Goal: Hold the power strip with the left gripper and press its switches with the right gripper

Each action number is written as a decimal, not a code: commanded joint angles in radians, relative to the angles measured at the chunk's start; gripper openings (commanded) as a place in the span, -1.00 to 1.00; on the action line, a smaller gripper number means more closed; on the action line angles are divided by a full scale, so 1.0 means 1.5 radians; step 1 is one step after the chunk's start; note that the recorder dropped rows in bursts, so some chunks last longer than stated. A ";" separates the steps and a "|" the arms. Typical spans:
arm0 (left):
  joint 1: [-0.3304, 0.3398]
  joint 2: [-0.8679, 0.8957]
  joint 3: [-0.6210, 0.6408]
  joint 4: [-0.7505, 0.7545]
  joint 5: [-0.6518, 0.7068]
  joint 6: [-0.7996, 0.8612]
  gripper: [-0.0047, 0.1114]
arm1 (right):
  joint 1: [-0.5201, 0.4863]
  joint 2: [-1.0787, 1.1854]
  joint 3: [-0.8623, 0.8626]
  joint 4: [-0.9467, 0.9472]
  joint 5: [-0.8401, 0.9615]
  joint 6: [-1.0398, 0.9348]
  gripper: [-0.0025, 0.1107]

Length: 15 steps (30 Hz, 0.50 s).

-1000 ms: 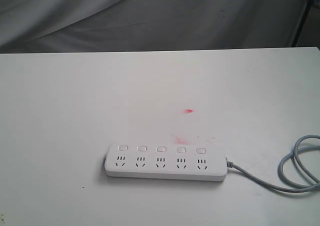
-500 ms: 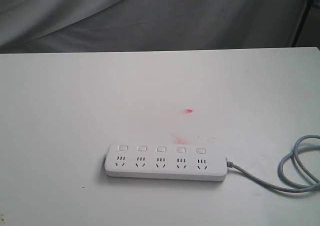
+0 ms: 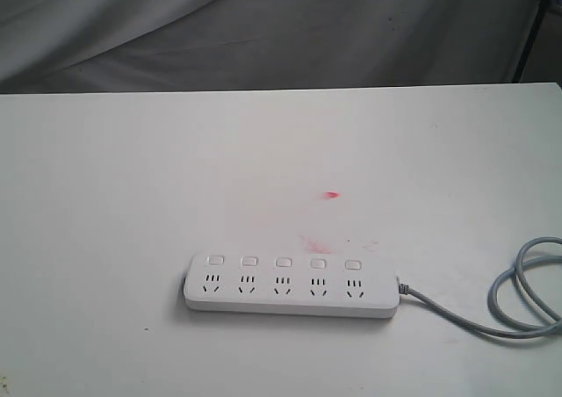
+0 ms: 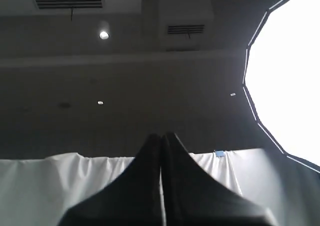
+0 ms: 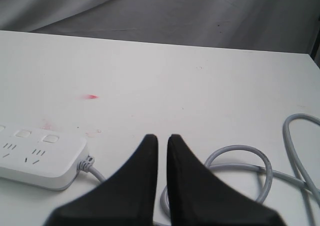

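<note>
Near the surface's (image 3: 132, 195) front edge, the long white plastic power strip (image 3: 291, 285) lies with its switches (image 3: 283, 262) upward for pressing; the black left hand (image 4: 161, 138) and right hand (image 5: 162, 138) are closed, empty.

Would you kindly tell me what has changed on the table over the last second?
Nothing has visibly changed. The power strip lies flat in the same spot on the white table, and its grey cord trails off to the right as before.
</note>
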 commanded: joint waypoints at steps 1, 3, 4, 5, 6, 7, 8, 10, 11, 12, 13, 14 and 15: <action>0.024 -0.047 -0.001 -0.006 0.000 -0.005 -0.92 | -0.002 -0.003 0.002 -0.006 -0.002 0.000 -0.84; 0.033 -0.069 -0.001 -0.006 0.000 -0.005 -0.92 | -0.002 -0.003 0.002 -0.006 -0.002 0.000 -0.84; 0.038 -0.078 -0.001 -0.006 0.001 -0.005 -0.92 | -0.002 -0.003 0.002 -0.006 -0.002 0.000 -0.84; 0.043 -0.088 -0.001 -0.006 0.001 -0.005 -0.92 | -0.002 -0.003 0.002 -0.006 -0.002 0.000 -0.84; 0.048 -0.099 -0.001 -0.006 0.002 -0.005 -0.92 | -0.002 -0.003 0.002 -0.006 -0.002 0.000 -0.84; 0.052 -0.108 -0.001 -0.006 0.002 -0.005 -0.92 | -0.002 -0.003 0.002 -0.006 -0.002 0.000 -0.84; 0.056 -0.117 -0.001 -0.006 0.002 -0.005 -0.92 | -0.002 -0.003 0.002 -0.006 -0.002 0.000 -0.84; 0.058 -0.125 -0.001 -0.006 0.002 -0.005 -0.92 | -0.002 -0.003 0.002 -0.006 -0.002 0.000 -0.84; 0.058 -0.125 -0.001 -0.006 0.002 -0.005 -0.92 | -0.002 -0.003 0.002 -0.006 -0.002 0.000 -0.84; 0.058 -0.125 -0.001 -0.006 0.002 -0.005 -0.92 | -0.002 -0.003 0.002 -0.006 -0.002 0.000 -0.84; 0.058 -0.125 -0.001 -0.006 0.002 -0.005 -0.92 | -0.002 -0.003 0.002 -0.006 -0.002 0.000 -0.84; 0.058 -0.125 -0.002 -0.006 0.002 -0.005 -0.92 | -0.002 -0.003 0.002 -0.006 -0.002 0.000 -0.84; 0.058 -0.125 -0.002 -0.006 0.002 -0.005 -0.92 | -0.002 -0.003 0.002 -0.006 -0.002 0.000 -0.84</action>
